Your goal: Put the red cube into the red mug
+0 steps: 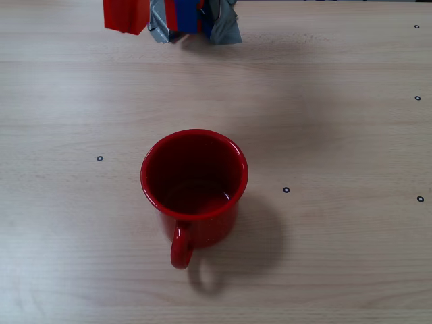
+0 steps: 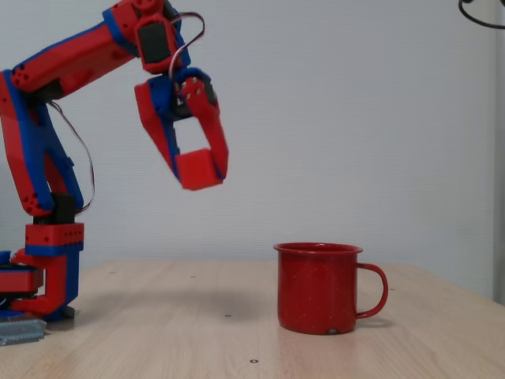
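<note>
I have the cube (image 2: 197, 169) pinched between the gripper (image 2: 199, 172) fingers, jaws closed onto it, held high off the table (image 2: 158, 316). The mug (image 2: 319, 288) stands upright on the table, handle pointing right in the side fixed view and toward the near edge in the overhead one (image 1: 194, 182). Key relation: in the side view the mug lies to the right of and well below the gripper, so my guess is the next move is a reach out over the rim, then a drop or lower. In the overhead view the gripper (image 1: 128, 17) shows only at the far edge, left of the mug's centre line, so some sideways correction looks needed too. The fingers point down and slightly right in the side view. Mug interior looks empty. No brands, labels or readable writing anywhere; only small black ring marks on the table. Risk as I judge it: releasing early, short of the rim.
</note>
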